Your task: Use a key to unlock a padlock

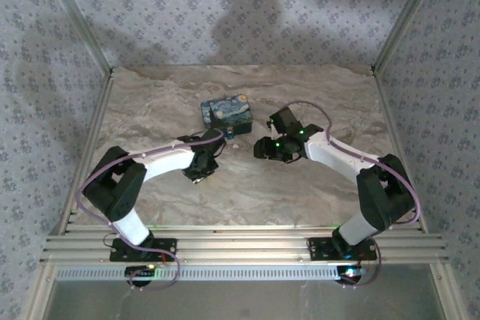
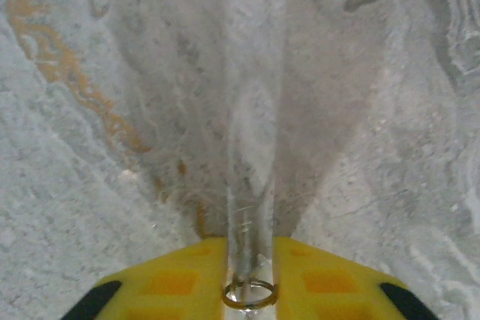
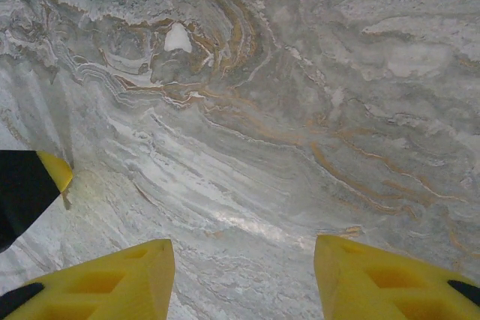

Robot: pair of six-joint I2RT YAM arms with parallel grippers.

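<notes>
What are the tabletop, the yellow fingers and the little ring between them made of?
The tabletop looks like polished marble, or a marble-print laminate: grey-white with swirling tan veins and a soft glare. The yellow fingers seem to be matte moulded plastic: flat colour, recessed pockets. The small ring is probably metal: thin, with a brassy glint.

Box (image 1: 226, 114) at rear centre — key (image 2: 248, 267) in left pincer (image 2: 250, 249), before it.

Two white-and-black robot arms: left arm (image 1: 161, 161), right arm (image 1: 337, 154). One blue rectangular box painted with yellow swirls (image 1: 225, 112), upper centre. One silvery key on a brass-coloured ring (image 2: 249, 294).
</notes>
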